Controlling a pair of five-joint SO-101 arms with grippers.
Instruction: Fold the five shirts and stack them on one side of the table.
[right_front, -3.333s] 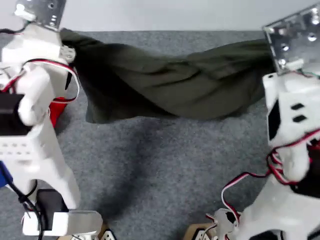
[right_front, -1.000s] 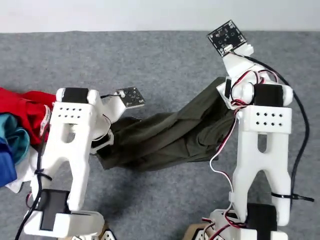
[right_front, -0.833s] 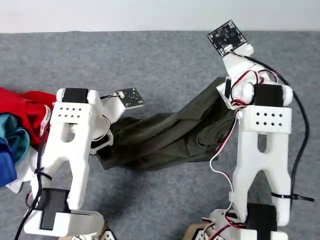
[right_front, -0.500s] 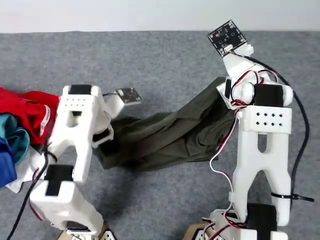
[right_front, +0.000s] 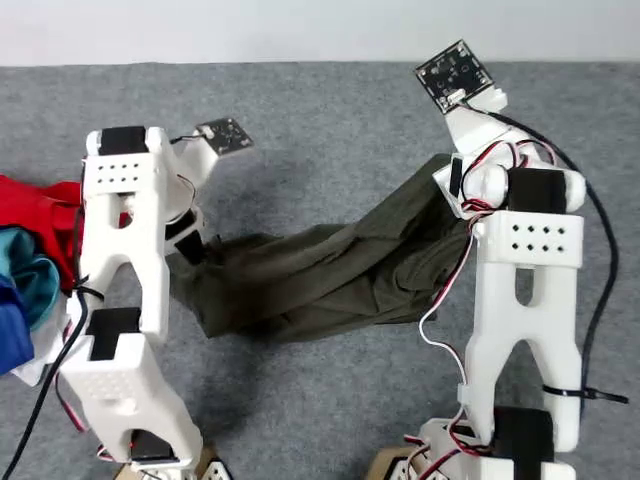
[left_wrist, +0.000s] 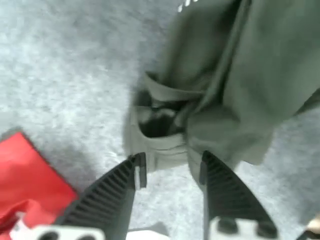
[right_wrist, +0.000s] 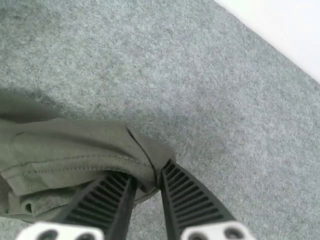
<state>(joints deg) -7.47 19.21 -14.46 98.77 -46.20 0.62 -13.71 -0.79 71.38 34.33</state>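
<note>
High view: olive shirt (right_front: 320, 280) bunched on grey table (right_front: 320, 120) between both arms; shirt pile (right_front: 30, 270), red, teal and blue, at the left edge.
Left wrist view: left gripper (left_wrist: 170, 167) released, over the olive shirt's (left_wrist: 225, 80) hem; red shirt (left_wrist: 30, 185) beside it.
Right wrist view: right gripper (right_wrist: 150, 180) clenched on the olive shirt's (right_wrist: 65, 150) corner.

Shells: your left arm (right_front: 125, 175) and right arm (right_front: 530, 240) are white, with dotted hole panels.
Cables (right_front: 428, 318): red, white, black.
Fingers (right_wrist: 192, 200): black, ribbed.
Wrist boards (right_front: 460, 75): dark, square.

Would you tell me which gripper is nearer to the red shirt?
Left. The left gripper hangs just beside the red shirt; the right gripper grips the green shirt at its far end.
</note>
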